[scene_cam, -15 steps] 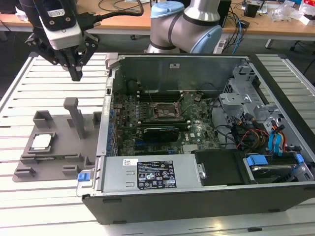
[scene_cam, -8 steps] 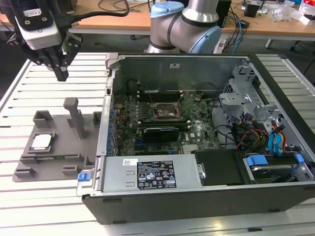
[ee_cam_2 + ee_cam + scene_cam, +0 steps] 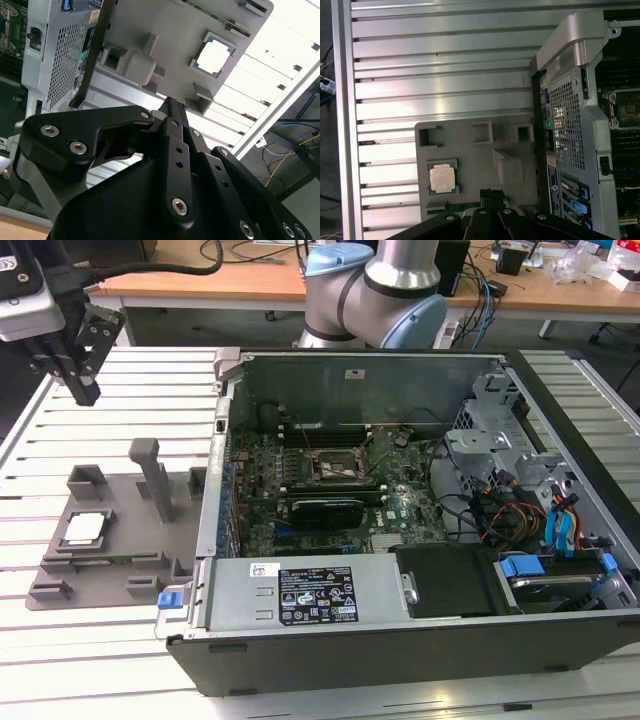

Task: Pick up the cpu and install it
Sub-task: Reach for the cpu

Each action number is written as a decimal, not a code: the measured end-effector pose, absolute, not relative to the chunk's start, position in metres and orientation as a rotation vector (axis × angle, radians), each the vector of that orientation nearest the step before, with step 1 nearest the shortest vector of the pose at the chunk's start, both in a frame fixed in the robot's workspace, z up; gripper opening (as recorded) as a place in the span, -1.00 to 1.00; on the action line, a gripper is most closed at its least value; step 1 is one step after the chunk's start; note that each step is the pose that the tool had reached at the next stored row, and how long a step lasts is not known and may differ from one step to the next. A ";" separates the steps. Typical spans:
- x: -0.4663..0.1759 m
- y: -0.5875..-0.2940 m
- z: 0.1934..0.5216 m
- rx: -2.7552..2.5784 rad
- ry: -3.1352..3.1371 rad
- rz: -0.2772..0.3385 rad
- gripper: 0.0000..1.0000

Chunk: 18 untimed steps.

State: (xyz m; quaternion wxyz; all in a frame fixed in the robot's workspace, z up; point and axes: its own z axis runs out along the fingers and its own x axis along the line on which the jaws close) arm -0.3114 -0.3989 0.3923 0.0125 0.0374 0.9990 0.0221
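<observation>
The claw [image 3: 171,104] hangs above the slatted surface [image 3: 40,440], its tips pressed together and gripping nothing. Beyond it, the cpu [image 3: 442,179] lies flat in a recess of the grey tray [image 3: 120,565], well apart from the claw. Farther off, the socket [image 3: 338,466] sits inside the open computer case [image 3: 400,640]. A sound pick likely requires centring over the chip, square to its edges and clear of the tray posts.

cpu [image 3: 84,528]: one
grey tray [image 3: 125,540]: one
computer case [image 3: 400,655]: one
cpu socket [image 3: 338,466]: one
claw [image 3: 86,390]: one
robot arm [image 3: 400,280]: one
</observation>
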 end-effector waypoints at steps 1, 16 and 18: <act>-0.314 -0.399 0.392 0.117 3.114 0.069 -0.79; -0.351 -0.399 0.392 0.117 3.114 0.069 -0.79; -0.355 -0.399 0.392 0.117 3.114 0.069 -0.79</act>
